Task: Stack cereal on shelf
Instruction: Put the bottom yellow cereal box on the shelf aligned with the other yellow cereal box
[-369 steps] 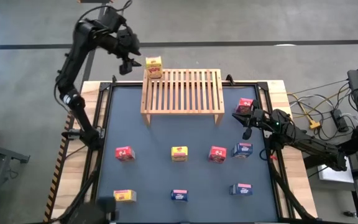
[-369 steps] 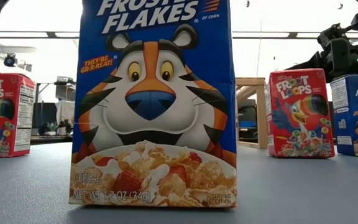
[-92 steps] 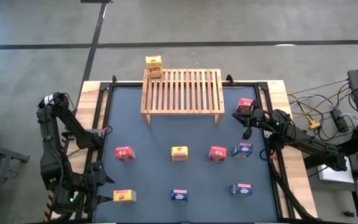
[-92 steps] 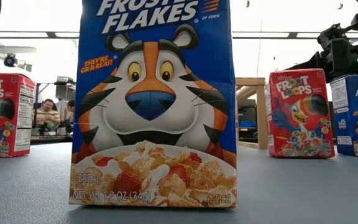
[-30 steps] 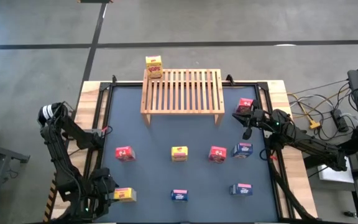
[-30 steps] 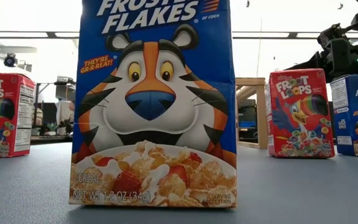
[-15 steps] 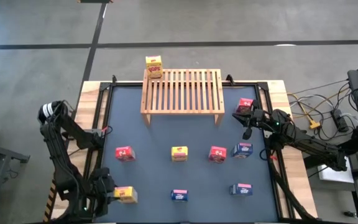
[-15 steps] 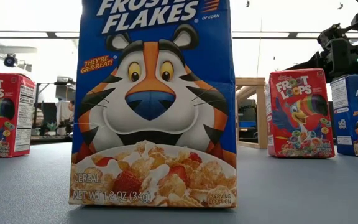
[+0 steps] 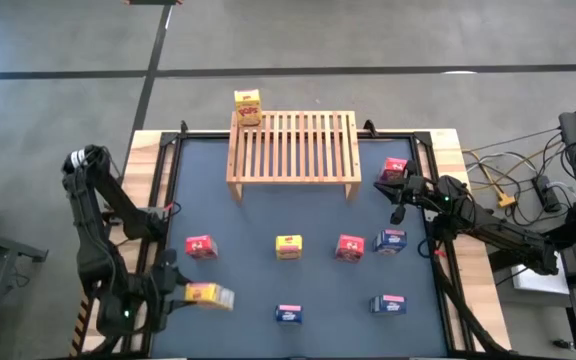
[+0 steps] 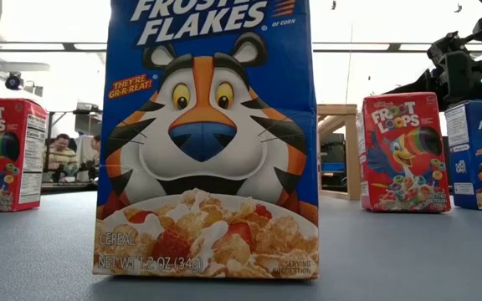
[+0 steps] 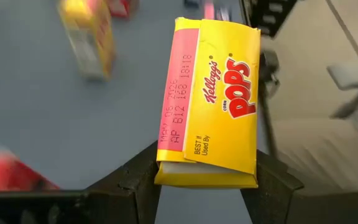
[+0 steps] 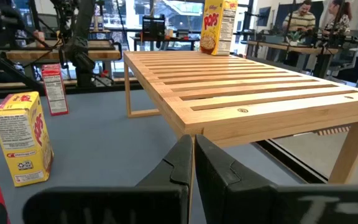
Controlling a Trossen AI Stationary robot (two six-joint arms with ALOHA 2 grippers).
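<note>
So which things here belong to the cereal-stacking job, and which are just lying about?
Job:
- yellow Pops box held in left end effector
- wooden shelf with one yellow box on it
- remaining cereal boxes on the table

Lying about:
- cables on the floor

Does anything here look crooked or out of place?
Only one thing: the yellow cardboard Corn Pops box at the table's near left lies tilted in the left gripper, clamped between its fingers. The other boxes stand upright.

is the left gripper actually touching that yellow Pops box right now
Touching. In the left wrist view, the left gripper has a finger pressed against each side of the yellow Pops box, with no gap showing.
</note>
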